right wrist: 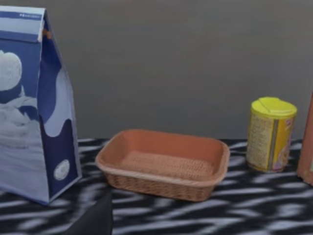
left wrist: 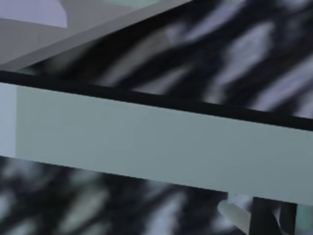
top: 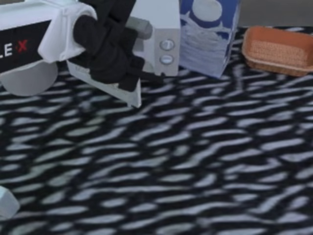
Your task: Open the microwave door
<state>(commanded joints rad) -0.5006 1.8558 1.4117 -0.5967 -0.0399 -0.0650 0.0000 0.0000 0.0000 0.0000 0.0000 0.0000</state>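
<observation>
The white microwave (top: 159, 22) stands at the back left of the table, its two silver knobs (top: 167, 52) facing the front. The microwave door (top: 105, 88) is swung partway out from the body, its free edge toward the table's middle. My left gripper (top: 128, 78) reaches over the door from the left and is shut on the door near that edge. In the left wrist view the door's edge (left wrist: 161, 142) runs as a pale band across the picture, with a black finger (left wrist: 263, 221) beside the pale handle (left wrist: 234, 214). My right gripper (right wrist: 98, 218) is parked, out of the top view.
A blue-and-white carton (top: 208, 34) stands right of the microwave, touching or nearly so. An orange-brown basket (top: 276, 49) sits at the back right. The right wrist view also shows a yellow can (right wrist: 270, 134) beyond the basket (right wrist: 164, 164). The striped cloth (top: 195, 161) covers the table.
</observation>
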